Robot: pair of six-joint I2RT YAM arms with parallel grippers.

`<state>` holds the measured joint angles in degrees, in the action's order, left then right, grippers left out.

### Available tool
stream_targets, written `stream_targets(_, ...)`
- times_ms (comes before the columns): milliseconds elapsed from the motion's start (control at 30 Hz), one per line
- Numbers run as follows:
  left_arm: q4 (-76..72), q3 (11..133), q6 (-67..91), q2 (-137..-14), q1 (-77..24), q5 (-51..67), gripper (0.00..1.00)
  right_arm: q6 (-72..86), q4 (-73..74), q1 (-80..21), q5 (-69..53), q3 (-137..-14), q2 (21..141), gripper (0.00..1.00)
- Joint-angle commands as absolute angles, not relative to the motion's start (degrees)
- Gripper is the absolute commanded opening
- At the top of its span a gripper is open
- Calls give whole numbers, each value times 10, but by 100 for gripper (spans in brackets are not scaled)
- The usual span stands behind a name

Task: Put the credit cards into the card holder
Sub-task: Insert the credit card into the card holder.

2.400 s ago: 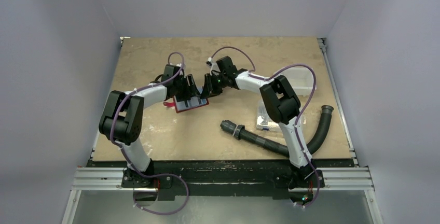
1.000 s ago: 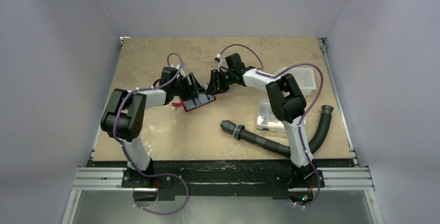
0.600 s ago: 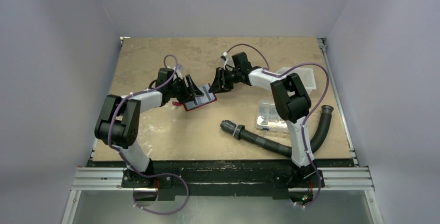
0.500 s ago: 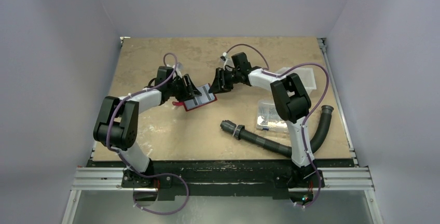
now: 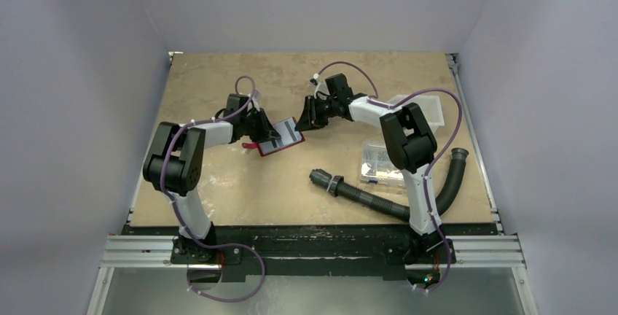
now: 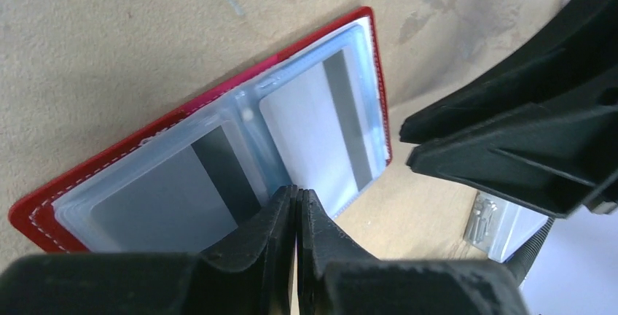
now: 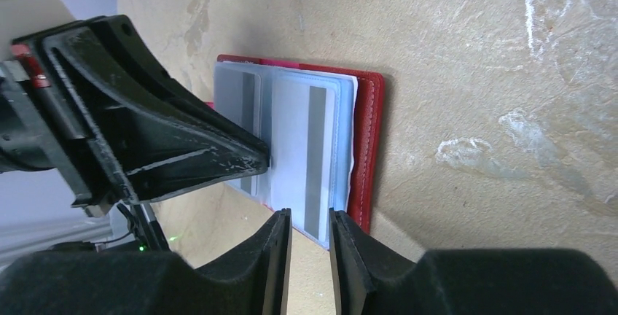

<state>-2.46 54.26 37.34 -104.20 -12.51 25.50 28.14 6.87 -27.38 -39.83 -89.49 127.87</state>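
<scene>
Seeing credit cards (image 6: 321,133) sleeved in the card holder (image 6: 33,220), I'm judging loading done; left pincer (image 6: 297,205) pinched together, right pincer (image 7: 310,235) ajar.

It looked like a robotics lab test cell: a tan surface (image 5: 218,184) boxed in by plain pale walls (image 5: 73,111), with a left arm (image 5: 208,134) and right arm (image 5: 417,198), trailing purple cables (image 5: 342,67), bolted to an aluminium rail (image 5: 313,251).

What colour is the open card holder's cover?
The card holder cover is red with white stitching, clearest in the left wrist view.
</scene>
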Motion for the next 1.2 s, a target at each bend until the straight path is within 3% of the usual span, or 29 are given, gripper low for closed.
stream_targets(0, -24, 561, 377, -1061, -129, 238, 6, 271, 68, -278, -392, -904, 1282, 34)
stream_targets(100, 18, 567, 369, -1075, -129, 214, 0, 269, 69, -281, -389, -906, 1285, 37)
stream_targets(833, 48, 553, 360, -1088, -129, 189, 0, 239, 122, -320, -353, -933, 1278, 36)
stream_targets(1167, 49, 547, 353, -1088, -129, 191, 0, 205, 171, -319, -278, -905, 1215, 48)
